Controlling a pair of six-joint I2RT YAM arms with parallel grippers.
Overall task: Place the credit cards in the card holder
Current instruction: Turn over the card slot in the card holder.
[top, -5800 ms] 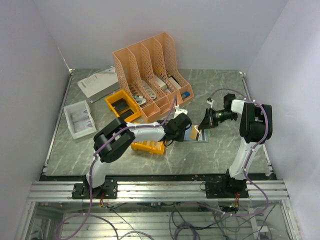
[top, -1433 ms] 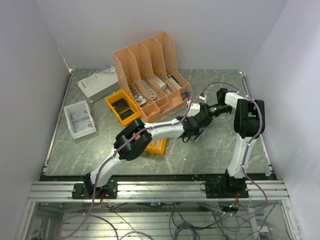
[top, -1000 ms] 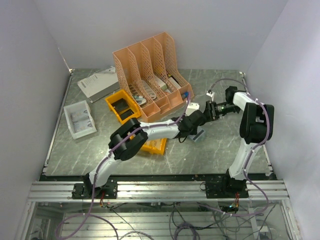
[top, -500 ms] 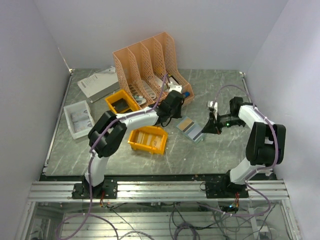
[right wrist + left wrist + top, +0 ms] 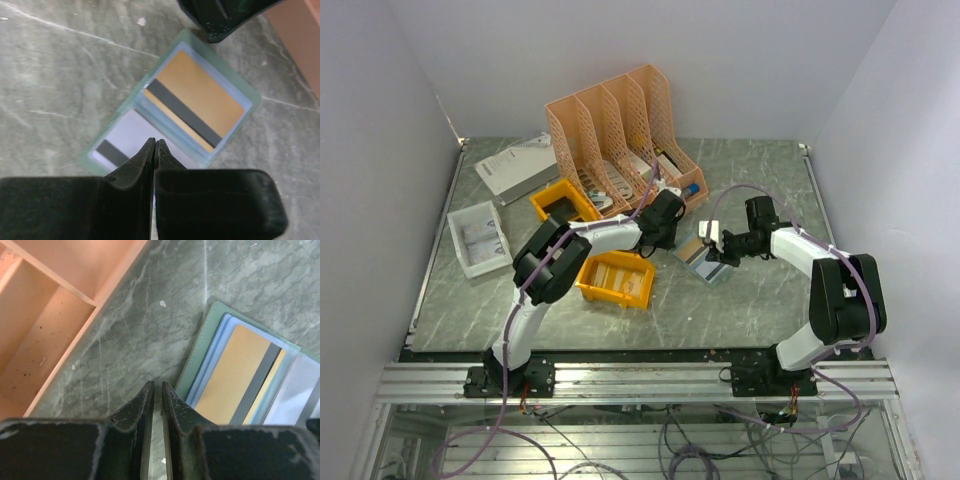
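**A:** Right fingers (image 5: 144, 161) are pressed flat together with nothing between them. Their tips sit over the pale grey credit card (image 5: 127, 132), in one half of the open grey-green card holder with light blue lining (image 5: 192, 360). I cannot tell whether they touch the card or are just above it.

**B:** And the left fingers (image 5: 142, 407)?

**A:** Narrow, a thin slit, empty. They are over the grey marbled surface (image 5: 50, 75), just beside the holder's green edge. The tan-brown credit card with a black stripe (image 5: 200, 92) lies in that half. The peach plastic file rack (image 5: 45, 315) is close on their other side.

**B:** Are both cards in?

**A:** Both lie inside the holder's outline. I cannot tell whether either is fully tucked under a sleeve.

**B:** What goes wrong from here?

**A:** First, the holder lies loose on smooth stone. If the right tips push the pale card sideways with nothing bracing the far edge, my guess is the whole holder skates along instead.

**B:** The left could brace it.

**A:** It could, but it is beside the edge, not on it. If it comes in low, it may catch the cover and flip that half shut over the tan card.

**B:** Anything else?

**A:** A hard downward press could drag the pale card back out of its sleeve. Both wrists are also crowded over the holder, so the arms may knock each other.
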